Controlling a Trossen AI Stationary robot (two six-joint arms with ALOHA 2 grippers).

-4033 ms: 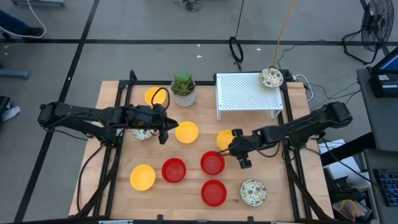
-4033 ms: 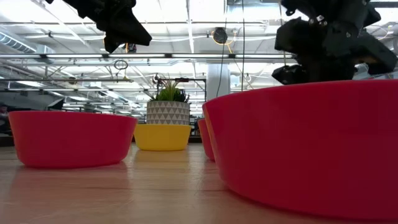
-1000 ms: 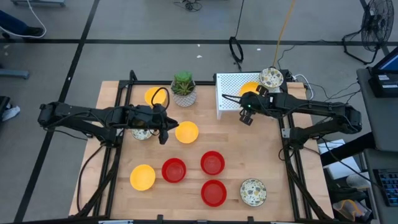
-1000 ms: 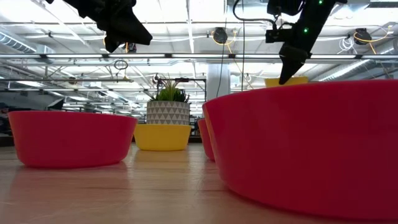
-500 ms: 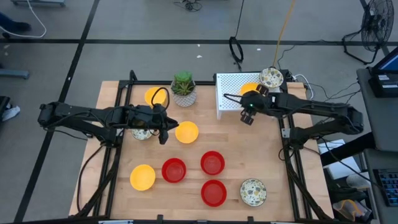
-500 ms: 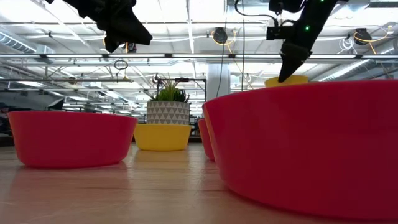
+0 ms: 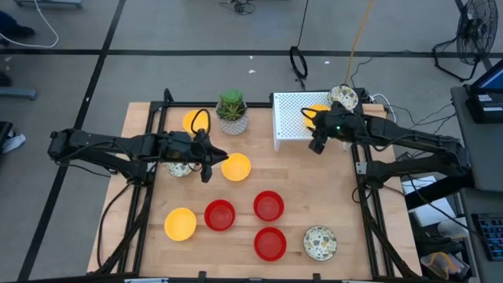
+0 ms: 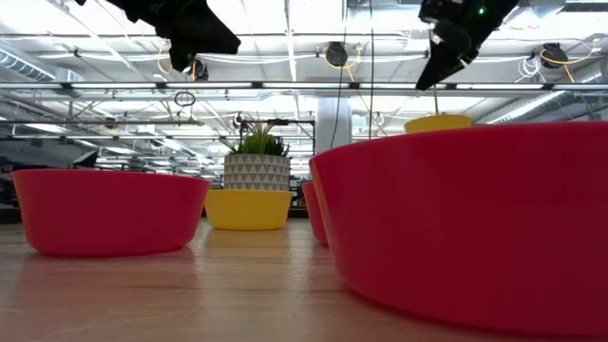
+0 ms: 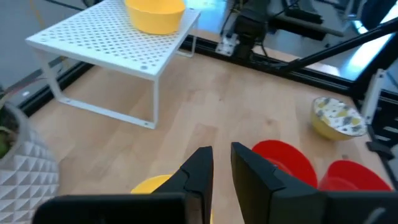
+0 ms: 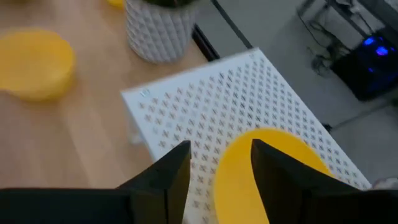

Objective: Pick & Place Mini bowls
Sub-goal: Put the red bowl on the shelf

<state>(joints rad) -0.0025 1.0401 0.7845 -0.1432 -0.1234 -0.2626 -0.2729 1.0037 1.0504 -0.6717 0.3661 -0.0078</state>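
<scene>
Yellow bowl (image 7: 317, 113): sits on the white rack (image 7: 297, 118), beside a speckled bowl (image 7: 343, 97).
Right gripper (image 7: 317, 146): jaws released; I'd lift straight clear without nudging it.
Left gripper (image 7: 206, 168): jaws nearly closed, empty, over the table (image 7: 141, 189).

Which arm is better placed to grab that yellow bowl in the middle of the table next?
Left. The left pincer hangs right beside the yellow bowl, while the right pincer is open over the white rack, above another bowl there.
</scene>
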